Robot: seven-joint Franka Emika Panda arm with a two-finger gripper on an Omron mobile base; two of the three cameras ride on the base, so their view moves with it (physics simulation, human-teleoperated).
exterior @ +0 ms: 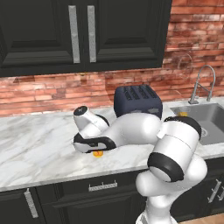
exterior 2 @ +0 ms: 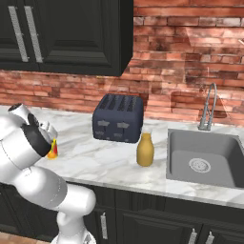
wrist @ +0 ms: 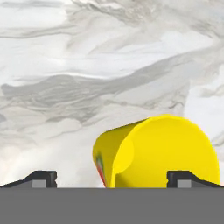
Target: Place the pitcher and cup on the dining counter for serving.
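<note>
Two items to serve, neither yet lifted off the sink-side worktop (exterior: 39,140).

Left base view: the gripper (exterior: 94,148) hangs low over the cup (exterior: 98,153), in front of the toaster (exterior: 138,101). Right base view: the pitcher (exterior 2: 145,149) stands between toaster and sink (exterior 2: 205,155), well apart from the cup. Hand view: jaws spread wide, empty, the cup sitting off-centre toward one fingertip (wrist: 183,177); closing now could tip it. No readable writing.

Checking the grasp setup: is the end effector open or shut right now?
Open. In the hand view the end effector has its two fingertips spread wide, with the yellow cup between them, not yet gripped.
</note>
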